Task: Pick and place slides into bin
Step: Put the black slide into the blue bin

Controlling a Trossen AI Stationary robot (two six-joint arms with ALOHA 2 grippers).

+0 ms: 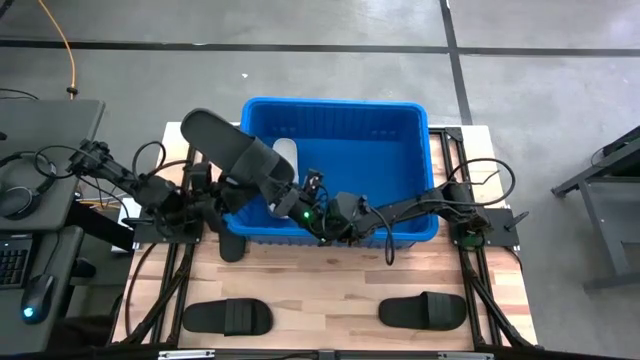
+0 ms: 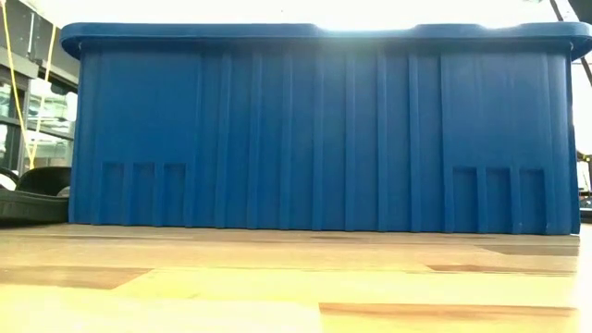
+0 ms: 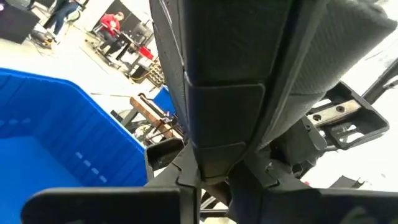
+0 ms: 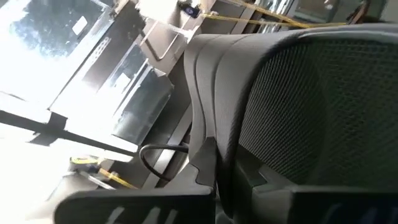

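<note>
High view tells you the most: a black slide (image 1: 235,150) is held up over the near-left corner of the blue bin (image 1: 405,112), tilted, with its far end sticking out past the rim. Both grippers meet at its lower end. The left gripper (image 1: 222,192) sits just outside the bin's left wall; the right gripper (image 1: 305,208) reaches in from the front rim. In both wrist views the slide fills the space straight ahead of the fingers, pressed close between them. The right fingers are shut on the slide. For the left, you cannot tell whether the grip has fully set.

Your main risk is the handover. If either hold lets go early, the slide could tip off the rim and drop outside the bin instead of in. With both arms clamped, any opposing pull could twist it loose.

A pale slide (image 1: 285,155) already lies in the bin just beyond the fingers. Another black slide (image 1: 232,246) lies on the table (image 1: 330,280) below the left gripper, and two more, one front left (image 1: 228,317) and one front right (image 1: 423,311), wait well apart. The bin's front wall stands between the right arm and those.
</note>
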